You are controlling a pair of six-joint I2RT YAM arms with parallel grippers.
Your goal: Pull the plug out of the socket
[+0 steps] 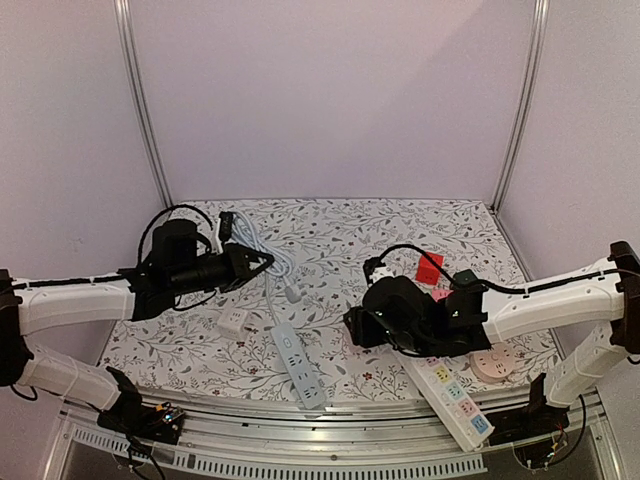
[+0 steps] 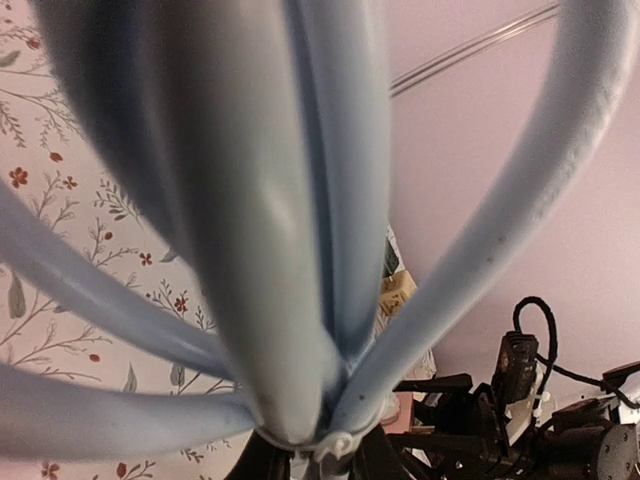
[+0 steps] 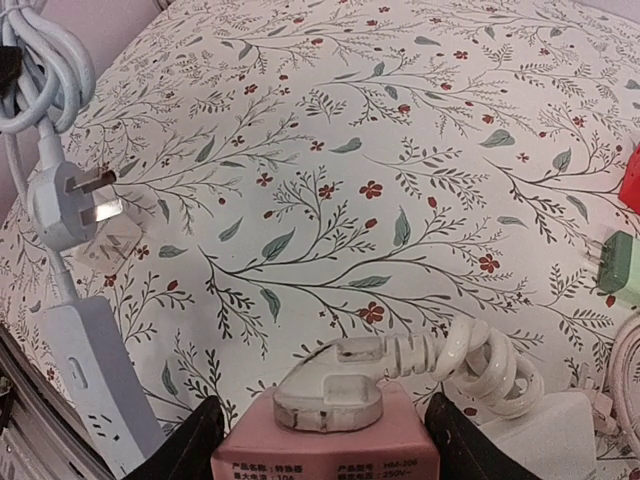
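In the right wrist view a pink socket block (image 3: 325, 450) sits between my right gripper's (image 3: 325, 455) two black fingers (image 3: 195, 445), which press on its sides. A worn white plug (image 3: 335, 395) is seated in the socket's top, and its coiled white cord (image 3: 490, 370) runs off to the right. In the top view the right gripper (image 1: 365, 322) hovers low over the middle of the table. My left gripper (image 2: 315, 455) is shut on a tied bundle of white cable loops (image 2: 270, 250), held above the table at the left (image 1: 255, 262).
A white power strip (image 1: 297, 362) lies at the front centre, its own plug (image 3: 65, 195) hanging from the held cable bundle. Also there: a white cube adapter (image 1: 232, 322), a multicolour strip (image 1: 455, 395), a round peach socket (image 1: 493, 365), a red item (image 1: 428, 268).
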